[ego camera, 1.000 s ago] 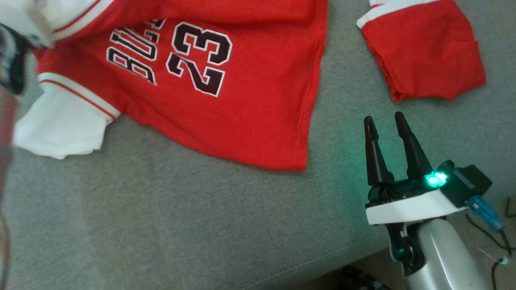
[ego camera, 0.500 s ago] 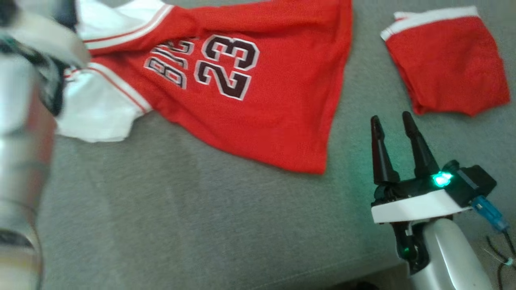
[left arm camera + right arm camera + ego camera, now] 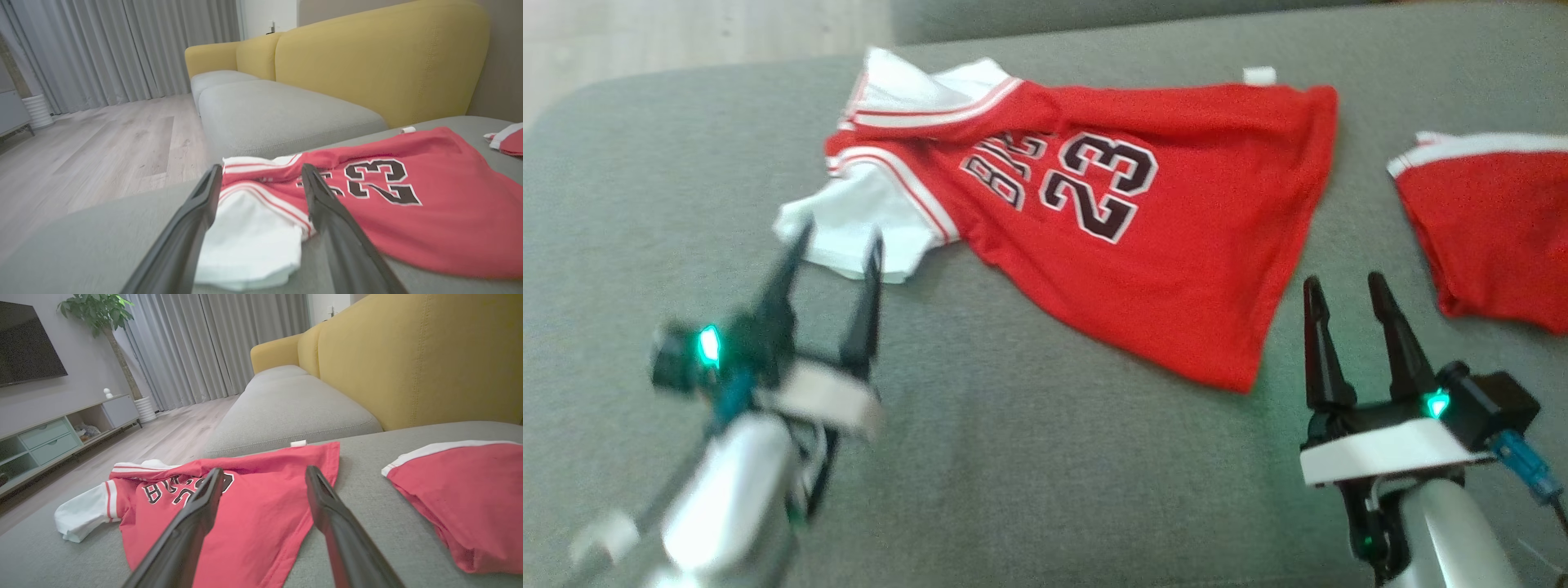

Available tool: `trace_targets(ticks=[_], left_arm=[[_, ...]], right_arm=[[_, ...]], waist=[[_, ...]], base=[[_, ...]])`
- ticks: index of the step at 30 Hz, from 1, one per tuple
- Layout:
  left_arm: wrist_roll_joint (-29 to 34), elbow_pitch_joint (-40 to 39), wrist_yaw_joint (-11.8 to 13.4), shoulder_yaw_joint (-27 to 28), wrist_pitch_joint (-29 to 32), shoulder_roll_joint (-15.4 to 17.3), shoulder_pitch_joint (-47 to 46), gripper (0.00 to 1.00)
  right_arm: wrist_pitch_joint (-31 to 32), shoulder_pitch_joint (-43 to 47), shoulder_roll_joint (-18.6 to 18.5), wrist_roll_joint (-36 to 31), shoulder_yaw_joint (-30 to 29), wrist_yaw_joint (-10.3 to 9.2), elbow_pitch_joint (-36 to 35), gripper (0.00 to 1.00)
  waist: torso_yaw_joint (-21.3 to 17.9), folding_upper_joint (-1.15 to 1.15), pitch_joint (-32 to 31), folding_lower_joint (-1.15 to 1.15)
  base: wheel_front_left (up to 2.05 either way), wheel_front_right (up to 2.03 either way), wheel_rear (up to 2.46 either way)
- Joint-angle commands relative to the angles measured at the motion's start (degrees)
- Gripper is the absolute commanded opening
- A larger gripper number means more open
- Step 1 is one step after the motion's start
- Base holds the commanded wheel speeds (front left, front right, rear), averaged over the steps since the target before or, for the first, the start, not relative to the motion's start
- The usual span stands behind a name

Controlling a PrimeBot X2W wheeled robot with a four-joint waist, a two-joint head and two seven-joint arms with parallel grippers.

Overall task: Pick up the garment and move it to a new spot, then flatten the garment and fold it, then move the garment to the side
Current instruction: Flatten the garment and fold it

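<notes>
Grey sofa cushion (image 3: 1013, 457) carries everything: nearest, the left gripper (image 3: 838, 241) and right gripper (image 3: 1343, 282) hover with fingers apart, holding nothing, and just beyond them the red jersey (image 3: 1160, 269) lies skewed, one white sleeve bunched, so flattening, folding and setting aside look not yet done.

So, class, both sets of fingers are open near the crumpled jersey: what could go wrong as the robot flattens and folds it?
1. The left fingers point at the white sleeve. Pulling that alone could twist the jersey rather than flatten it.
2. The shorts lie close beside the right fingers, which might snag them or drag the jersey over them.
</notes>
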Motion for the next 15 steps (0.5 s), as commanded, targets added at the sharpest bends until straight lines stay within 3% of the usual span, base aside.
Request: trace_targets(ticks=[1, 5, 10, 15], left_arm=[[0.5, -4.0, 1.5, 2.9, -0.3, 0.8, 1.8, 1.0], [0.5, -9.9, 4.1, 4.9, -0.3, -0.9, 11.0, 1.0], [1.3, -11.7, 3.8, 5.6, -0.3, -1.2, 13.1, 1.0], [1.6, -11.8, 3.4, 6.1, -0.3, -1.9, 13.2, 1.0]], right_arm=[[-0.5, 0.0, -0.2, -0.4, 0.9, -0.05, -1.1, 1.0], [-0.5, 1.4, -0.2, -0.8, 0.5, -0.05, -0.3, 1.0], [-0.1, 1.7, -0.2, -2.6, 1.9, -0.05, 1.4, 1.0], [6.1, 1.0, -0.2, -8.1, 5.6, -0.05, 5.5, 1.0]], waist=[[2.1, 0.0, -2.0, 0.01], [3.5, 0.0, -2.6, 0.01], [4.6, 0.0, -2.6, 0.01], [5.5, 0.0, -2.4, 0.01]], base=[[0.0, 0.0, 0.0], [0.0, 0.0, 0.0], [0.0, 0.0, 0.0], [0.0, 0.0, 0.0]])
